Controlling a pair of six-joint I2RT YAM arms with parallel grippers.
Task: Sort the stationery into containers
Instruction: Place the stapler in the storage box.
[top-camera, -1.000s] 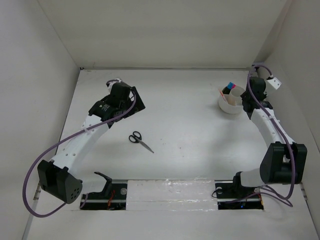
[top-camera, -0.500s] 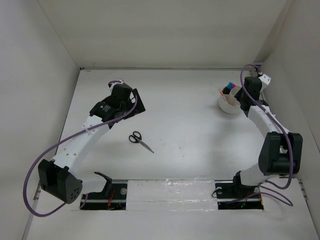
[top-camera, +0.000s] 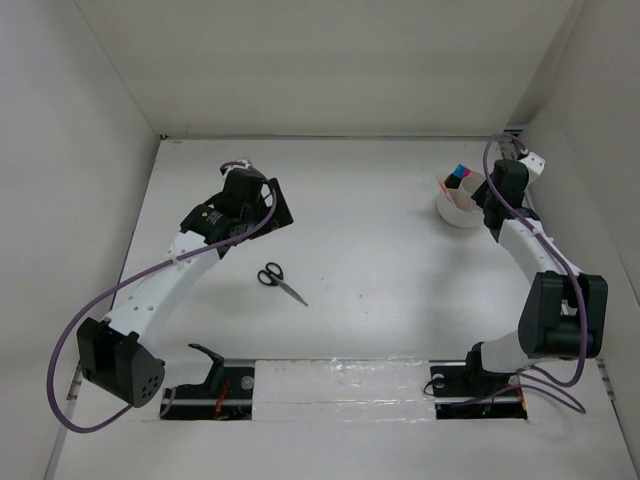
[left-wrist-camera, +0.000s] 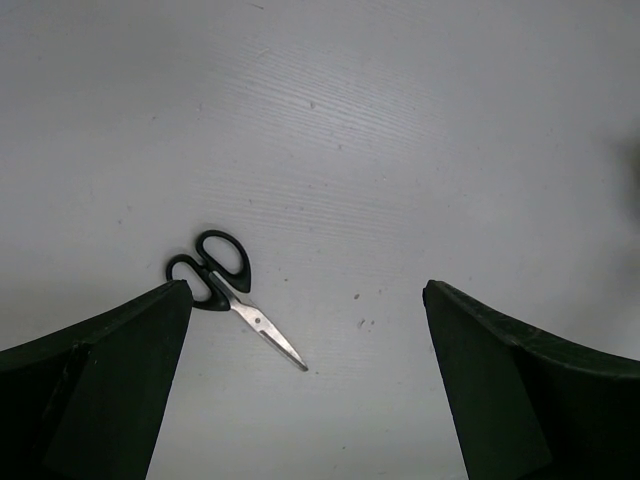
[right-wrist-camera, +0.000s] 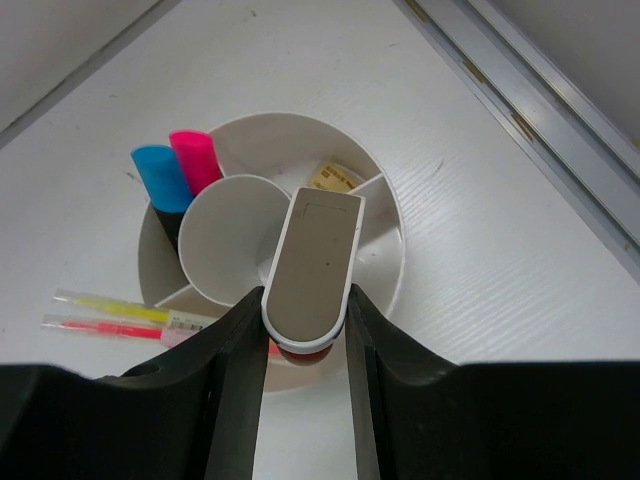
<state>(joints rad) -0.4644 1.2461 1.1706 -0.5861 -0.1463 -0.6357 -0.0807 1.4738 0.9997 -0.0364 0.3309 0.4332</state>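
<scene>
My right gripper (right-wrist-camera: 305, 300) is shut on a pinkish oblong eraser (right-wrist-camera: 315, 255) and holds it over the round white bowl (right-wrist-camera: 392, 255), just right of the white cup (right-wrist-camera: 230, 235) at its centre. The blue-capped marker (right-wrist-camera: 160, 177) and pink-capped marker (right-wrist-camera: 196, 157) stand in the bowl's far left section. A tiny tan piece (right-wrist-camera: 333, 178) lies in the far section. Yellow pen (right-wrist-camera: 110, 306) and pink pen (right-wrist-camera: 100, 326) stick out on the left. Black-handled scissors (left-wrist-camera: 225, 283) lie on the table below my open, empty left gripper (left-wrist-camera: 305, 300).
In the top view the bowl (top-camera: 452, 216) sits at the far right, close to the right wall, with my right gripper (top-camera: 492, 195) beside it. The scissors (top-camera: 280, 281) lie left of centre, nearer than my left gripper (top-camera: 262, 205). A metal rail (right-wrist-camera: 520, 110) runs behind the bowl.
My right wrist has shifted a little toward the bowl, still holding the eraser. The left arm and scissors have barely moved.
</scene>
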